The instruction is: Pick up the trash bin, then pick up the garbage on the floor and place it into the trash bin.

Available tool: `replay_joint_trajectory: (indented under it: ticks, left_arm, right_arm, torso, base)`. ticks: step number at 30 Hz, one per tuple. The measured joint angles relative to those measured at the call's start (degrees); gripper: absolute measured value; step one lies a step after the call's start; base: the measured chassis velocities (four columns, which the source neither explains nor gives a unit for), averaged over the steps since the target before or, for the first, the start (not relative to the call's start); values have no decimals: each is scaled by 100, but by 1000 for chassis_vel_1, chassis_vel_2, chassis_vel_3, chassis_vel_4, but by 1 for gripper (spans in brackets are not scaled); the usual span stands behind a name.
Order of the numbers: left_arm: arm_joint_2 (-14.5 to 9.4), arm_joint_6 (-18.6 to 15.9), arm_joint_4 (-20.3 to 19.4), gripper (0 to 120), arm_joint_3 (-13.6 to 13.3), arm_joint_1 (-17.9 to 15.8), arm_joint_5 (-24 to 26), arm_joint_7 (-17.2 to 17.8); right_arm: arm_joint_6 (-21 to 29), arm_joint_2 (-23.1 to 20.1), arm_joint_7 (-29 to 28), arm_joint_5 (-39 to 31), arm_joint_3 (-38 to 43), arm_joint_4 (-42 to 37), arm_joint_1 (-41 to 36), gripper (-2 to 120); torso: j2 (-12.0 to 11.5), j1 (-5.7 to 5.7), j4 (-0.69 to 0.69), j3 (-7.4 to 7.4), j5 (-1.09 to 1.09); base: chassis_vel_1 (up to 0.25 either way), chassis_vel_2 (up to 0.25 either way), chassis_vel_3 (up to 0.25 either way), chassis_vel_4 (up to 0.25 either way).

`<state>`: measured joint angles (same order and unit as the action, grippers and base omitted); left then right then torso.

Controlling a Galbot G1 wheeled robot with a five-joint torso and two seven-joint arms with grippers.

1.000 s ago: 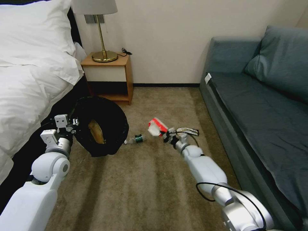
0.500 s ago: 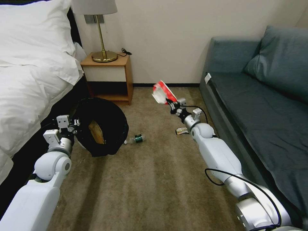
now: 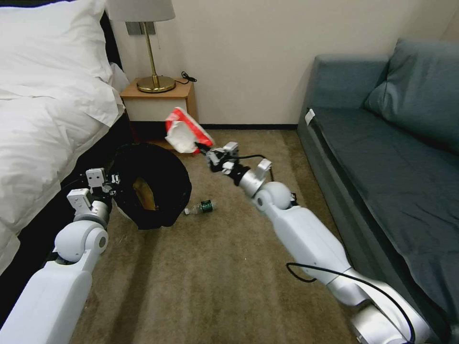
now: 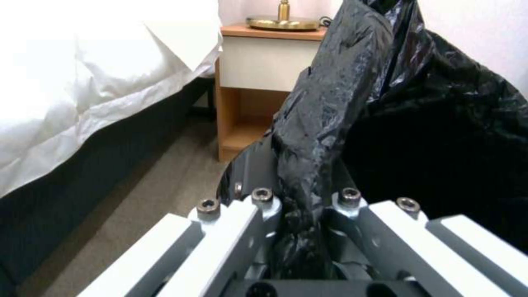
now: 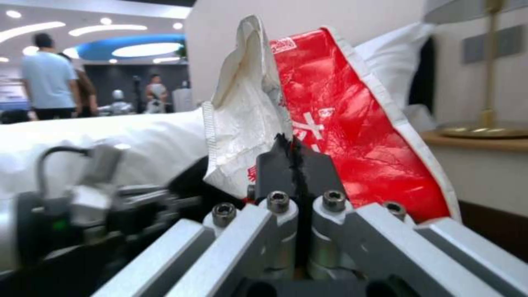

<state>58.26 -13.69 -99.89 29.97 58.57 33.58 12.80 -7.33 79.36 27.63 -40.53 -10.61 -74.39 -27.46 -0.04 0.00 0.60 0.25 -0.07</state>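
1. The head camera looks forward and down over the carpet [image 3: 215, 267], toward the nightstand [image 3: 162, 112].
2. The left wrist camera sits close behind its jaws, facing that nightstand [image 4: 258, 78].
3. The right wrist camera, equally close, faces the bed [image 5: 110, 136]; the lamp [image 5: 486, 66] appears in all three.

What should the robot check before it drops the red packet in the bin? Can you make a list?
1. Right gripper pinching the red-and-white packet: ok, fingers shut on its edge in the right wrist view.
2. Left gripper holding the trash bin: ok, shut on the black bag at the rim.
3. Bin mouth facing the packet: ok, tilted open toward the right arm.
4. Packet over the mouth: not ok, it hangs beside and above the rim.
5. Room inside: ok, brown paper lies there with space around.
6. Litter left on the carpet: not ok, the small bottle remains.
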Motion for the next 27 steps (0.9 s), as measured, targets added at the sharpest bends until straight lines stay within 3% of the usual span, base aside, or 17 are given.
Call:
replay_joint_trajectory:
  ticks: [8, 17, 18, 27]
  left_arm:
    - [41, 0, 50, 4, -59, -59, -1, 2]
    - [34, 5, 16, 4, -16, -17, 8, 4]
    - [28, 7, -6, 4, 16, 13, 11, 6]
    - [29, 22, -64, 4, 97, 117, 12, -3]
  right_arm:
    - [-90, 281, -165, 30, -672, 274, -143, 0]
    - [-151, 501, -353, 114, -786, 643, -81, 0]
    - [-144, 501, -458, 115, -805, 648, -70, 8]
    - [-181, 499, -525, 121, -808, 694, -52, 39]
  torso:
    - [0, 0, 0, 0, 1]
    - [0, 0, -1, 0, 1]
    - [0, 0, 0, 0, 1]
    - [0, 0, 0, 0, 1]
  base:
    - [0, 0, 0, 0]
    - [0, 0, 0, 0]
    - [0, 0, 0, 0]
    - [0, 0, 0, 0]
